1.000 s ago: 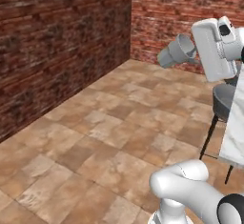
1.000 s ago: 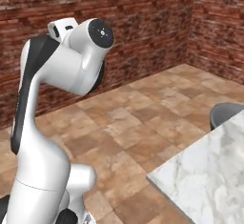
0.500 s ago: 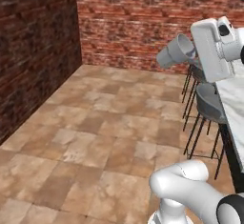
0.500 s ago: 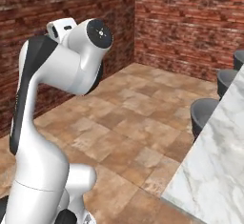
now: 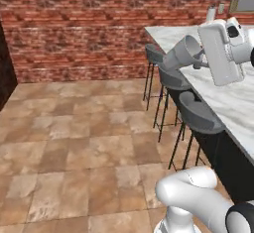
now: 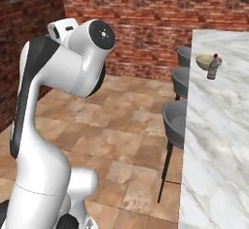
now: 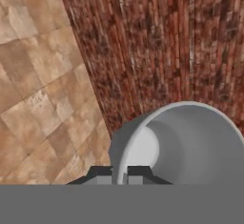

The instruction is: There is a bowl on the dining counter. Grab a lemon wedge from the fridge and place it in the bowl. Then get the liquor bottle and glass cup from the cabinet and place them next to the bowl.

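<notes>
The glass cup (image 5: 182, 54) is in the tool (image 7: 120, 174), carried sideways with its open mouth facing toward the arm — in the hand view the fingertips (image 7: 136, 171) pinch its near rim, one inside and one outside, so the tool is closed on the cup. It is held in the air, over open floor and level with the edge of the dining counter (image 5: 238, 103).

In the right base view the bowl (image 6: 206, 62) sits far down the counter, and the liquor bottle (image 6: 212, 67) stands just beside it, touching or nearly so. Whether the lemon wedge lies in the bowl is too small to tell. Judging from that, the step in hand is the last one: bringing the cup to the bowl.

The next move calls for closing the distance — the bowl is well apart from the arm, so the base likely has to travel along the stools first. Then the cup needs turning upright before it is set on bare marble near the bowl, clear of the bottle so nothing is knocked.
</notes>
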Controlling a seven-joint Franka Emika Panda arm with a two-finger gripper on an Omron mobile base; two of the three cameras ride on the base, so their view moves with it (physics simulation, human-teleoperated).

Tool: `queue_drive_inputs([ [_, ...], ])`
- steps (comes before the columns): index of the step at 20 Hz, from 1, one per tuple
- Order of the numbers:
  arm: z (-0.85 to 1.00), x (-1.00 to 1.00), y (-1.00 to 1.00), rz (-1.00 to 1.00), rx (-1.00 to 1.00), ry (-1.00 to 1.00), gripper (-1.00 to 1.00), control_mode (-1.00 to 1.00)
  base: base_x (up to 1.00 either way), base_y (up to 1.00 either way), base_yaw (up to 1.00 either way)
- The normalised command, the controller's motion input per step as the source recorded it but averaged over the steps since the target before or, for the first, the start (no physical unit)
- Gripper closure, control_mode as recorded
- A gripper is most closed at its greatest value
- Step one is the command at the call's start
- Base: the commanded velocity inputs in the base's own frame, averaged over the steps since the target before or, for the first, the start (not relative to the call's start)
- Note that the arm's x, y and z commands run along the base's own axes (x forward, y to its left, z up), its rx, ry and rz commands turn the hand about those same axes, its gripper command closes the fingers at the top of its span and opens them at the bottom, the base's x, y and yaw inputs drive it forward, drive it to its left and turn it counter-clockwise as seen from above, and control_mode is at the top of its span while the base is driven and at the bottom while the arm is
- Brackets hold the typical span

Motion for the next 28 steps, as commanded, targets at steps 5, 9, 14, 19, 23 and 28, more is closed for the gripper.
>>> queue_drive_inputs([
  [5,0.00,0.00,0.00,0.00,0.00,0.00,1.00,1.00,0.72,0.83,-0.63],
  [9,0.00,0.00,0.00,0.00,0.00,0.00,1.00,1.00,0.51,0.87,-0.61],
  [14,0.00,0.00,0.00,0.00,0.00,0.00,1.00,1.00,0.52,0.89,-0.59],
  [19,0.00,0.00,0.00,0.00,0.00,0.00,1.00,1.00,0.57,0.99,-0.59],
  [23,0.00,0.00,0.00,0.00,0.00,0.00,1.00,1.00,0.52,1.00,-0.54],
  [28,0.00,0.00,0.00,0.00,0.00,0.00,1.00,1.00,0.34,1.00,-0.53],
])
